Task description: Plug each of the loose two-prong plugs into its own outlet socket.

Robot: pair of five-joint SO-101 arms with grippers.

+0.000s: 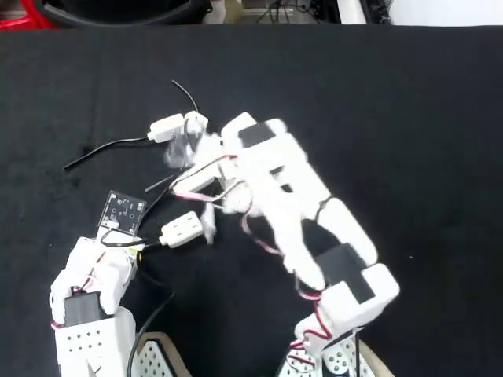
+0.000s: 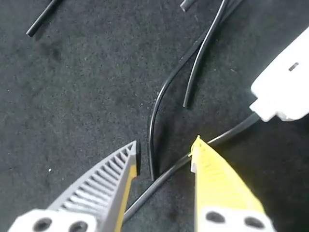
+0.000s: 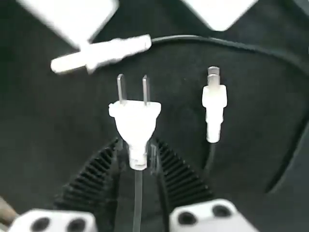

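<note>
**Surface** (image 1: 409,118): black and matte, spanning nearly the whole high view. Beyond its far edge is a narrow strip of room, with a red item (image 1: 27,14) at one corner and dark cabling (image 1: 287,9) against a pale background.

**Reference point:** the near outlet socket (image 1: 182,229), a white block lying flat on the surface.

**Right arm** (image 1: 291,196): the larger mass in view. It slants across the surface and passes just beside the near outlet socket, with its forward end beyond that socket.

**Left arm** (image 1: 86,290): folded low, just beside the near outlet socket on that socket's lead side.

**Far outlet socket** (image 1: 167,127): white, lying beyond the near outlet socket and apart from it. The right arm's forward end sits between the two.

**Right pincer** (image 3: 136,147): clamped on the held plug (image 3: 134,118), a white two-prong plug. It is gripped at the neck, with both prongs pointing away from the wrist.

**Left pincer** (image 2: 165,145): fingers spread, gripping nothing. The near outlet socket (image 2: 285,82) lies just beside it, and that socket's black lead (image 2: 227,135) runs across the gap between the fingers.

**Loose plug** (image 3: 214,104): white, lying flat on the surface near the held plug. Its position relative to the near outlet socket cannot be told.

**Stray black leads** (image 2: 159,111): thin, curving over the surface just beside the near outlet socket.
</note>
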